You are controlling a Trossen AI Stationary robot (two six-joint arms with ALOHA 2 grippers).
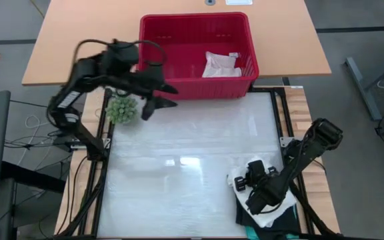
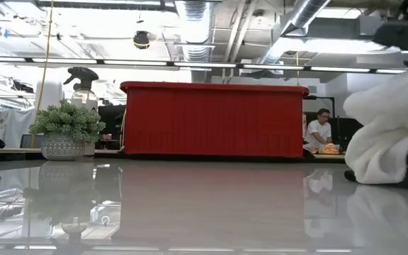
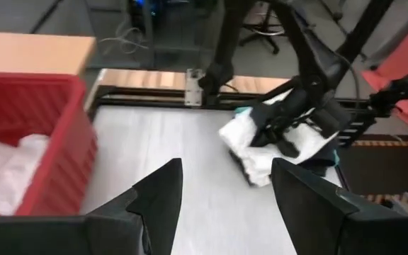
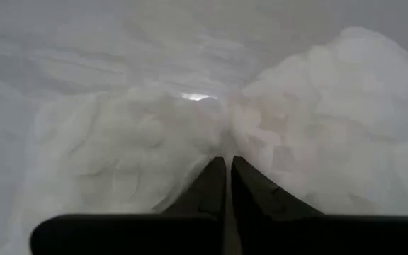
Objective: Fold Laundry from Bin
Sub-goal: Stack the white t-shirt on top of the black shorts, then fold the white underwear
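Right gripper (image 1: 255, 181) fingers nearly closed, pressed into the white garment (image 1: 245, 179); left gripper (image 1: 153, 100), fingers spread and empty, nearer the bin (image 1: 195, 57), where the small cloth (image 1: 220, 65) lies.

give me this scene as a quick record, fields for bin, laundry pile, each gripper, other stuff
bin: red bin at the table's far edge, a white cloth lying inside
laundry pile: white garment on top of dark and teal pieces, near right corner of the table
left gripper: left gripper open, empty, raised beside the bin's near left corner
right gripper: right gripper nearly shut, fingertips pressed into the white garment
other: small potted plant left of the bin
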